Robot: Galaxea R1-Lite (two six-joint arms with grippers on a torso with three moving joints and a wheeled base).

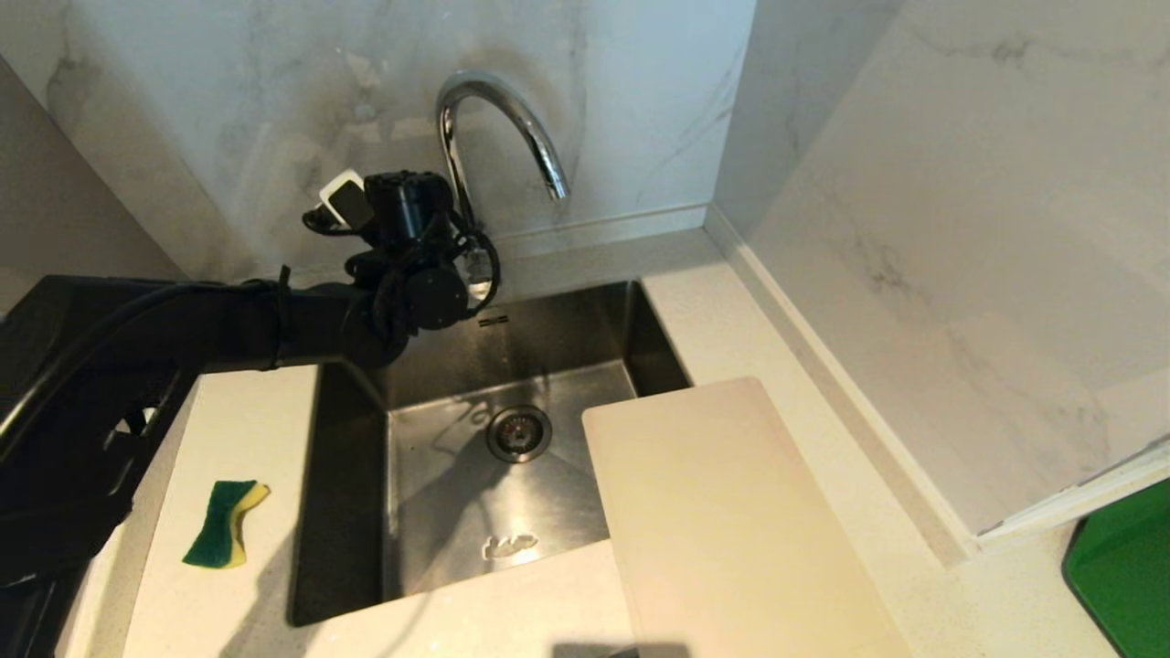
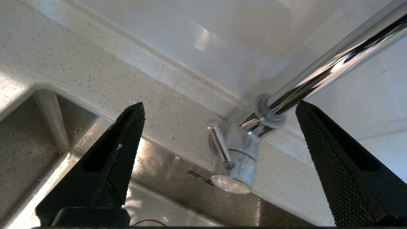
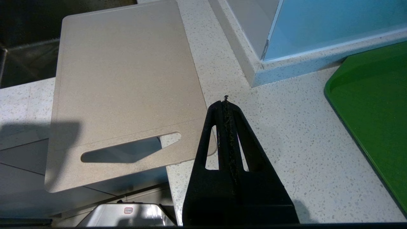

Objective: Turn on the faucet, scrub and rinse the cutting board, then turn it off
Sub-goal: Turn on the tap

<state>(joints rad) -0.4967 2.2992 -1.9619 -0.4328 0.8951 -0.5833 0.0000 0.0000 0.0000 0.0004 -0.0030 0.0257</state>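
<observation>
Left gripper [image 2: 219,108] at far side of sink [image 1: 585,320], fingers spread wide, empty, flanking faucet [image 2: 244,149] base and lever [image 2: 220,146], not touching. Right gripper [image 3: 225,99] pressed closed, empty, near cutting board [image 1: 731,512], which lies right of sink on counter [image 1: 804,366], its corner overhanging basin.

Left arm [image 1: 228,320] stretched across the far-left corner of the sink, wrist bent toward the back wall. Left gripper [image 2: 219,136] spread wide, black textured fingers [image 2: 124,149] well apart, nothing touched or clamped between them. Right gripper [image 3: 226,105] parked high over the front edge of the counter, fingers pressed together, holding nothing.
</observation>
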